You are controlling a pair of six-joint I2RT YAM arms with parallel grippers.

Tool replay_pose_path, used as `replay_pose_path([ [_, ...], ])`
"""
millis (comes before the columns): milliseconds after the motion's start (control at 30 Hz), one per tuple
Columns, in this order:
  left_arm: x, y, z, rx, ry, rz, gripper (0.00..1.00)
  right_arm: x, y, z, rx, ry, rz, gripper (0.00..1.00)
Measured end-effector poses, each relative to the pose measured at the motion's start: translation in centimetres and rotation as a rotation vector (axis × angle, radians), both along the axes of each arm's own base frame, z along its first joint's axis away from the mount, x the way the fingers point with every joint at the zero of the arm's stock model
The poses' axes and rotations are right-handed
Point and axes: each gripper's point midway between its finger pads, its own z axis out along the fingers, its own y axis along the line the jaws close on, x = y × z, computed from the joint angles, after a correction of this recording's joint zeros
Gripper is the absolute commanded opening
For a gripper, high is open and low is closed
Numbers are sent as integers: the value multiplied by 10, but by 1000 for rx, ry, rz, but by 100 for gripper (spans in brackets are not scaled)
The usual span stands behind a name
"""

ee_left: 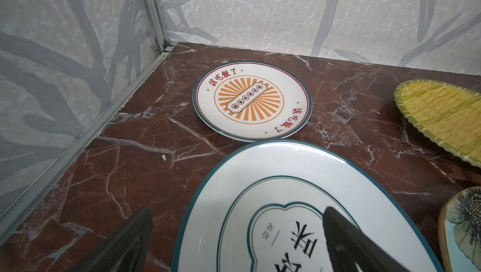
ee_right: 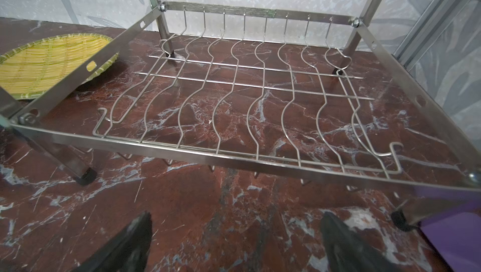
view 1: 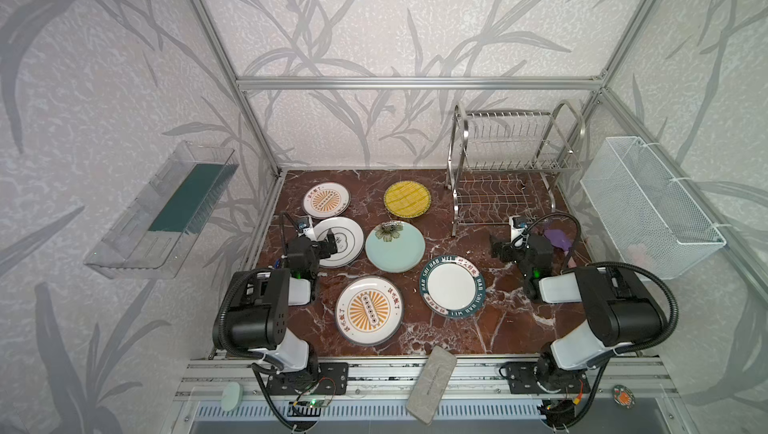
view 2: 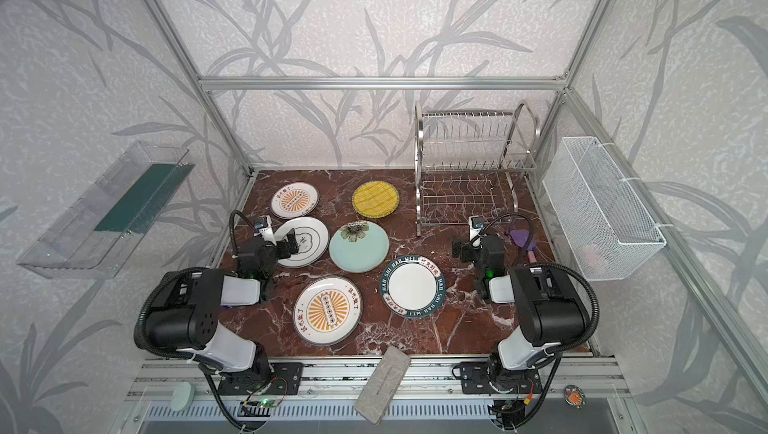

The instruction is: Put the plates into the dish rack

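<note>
All six plates lie flat on the bench (view 1: 511, 328), outside the rack (view 1: 515, 168), which stands in the far right corner. Far left, close to the wall edge, sits the small sunburst plate (view 1: 326, 201). Right of it is the yellow plate (view 1: 407, 200), just beside the rack's left legs. The ringed plate (view 1: 351, 251) lies just near of the small sunburst one, rims almost meeting, with the mint plate (view 1: 395, 251) just beside its right rim. The teal plate (view 1: 452, 286) meets or nearly meets the mint one's near right edge. The big sunburst plate (view 1: 369, 310) lies left of it, toward the near edge.

Open bench runs in front of the rack and right of the teal plate. The right fingers (ee_right: 343, 242) hang there, spread and empty, pointed at the lower tier. The left fingers (ee_left: 346, 239) are spread and empty too: one over the ringed plate, the other over bare bench beside its left rim (contact unclear).

A purple thing (view 1: 557, 239) lies by the rack's near right foot, and a grey slab (view 1: 432, 384) overhangs the near edge. The mesh basket (view 1: 665, 187) on the right wall holds something pale (view 1: 638, 251), too blurred to name. The clear tray (view 1: 124, 245) on the left wall holds a dark green strip (view 1: 191, 199).
</note>
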Motion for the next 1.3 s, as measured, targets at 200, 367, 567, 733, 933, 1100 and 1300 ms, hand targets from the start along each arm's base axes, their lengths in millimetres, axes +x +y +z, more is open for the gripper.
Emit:
replay_pose_path([
  [200, 0, 0, 0, 0, 0, 0, 99, 0, 0, 0, 1, 0, 1, 99],
  [367, 0, 0, 0, 0, 0, 0, 99, 0, 0, 0, 1, 0, 2, 99],
  [567, 0, 0, 0, 0, 0, 0, 99, 0, 0, 0, 1, 0, 2, 99],
  [733, 0, 0, 0, 0, 0, 0, 99, 0, 0, 0, 1, 0, 2, 99],
  [933, 0, 0, 0, 0, 0, 0, 99, 0, 0, 0, 1, 0, 2, 99],
  [1100, 0, 0, 0, 0, 0, 0, 99, 0, 1, 0, 1, 0, 3, 99],
  [1300, 0, -1, -1, 8, 8, 5, 99, 0, 1, 0, 2, 1, 6, 99],
])
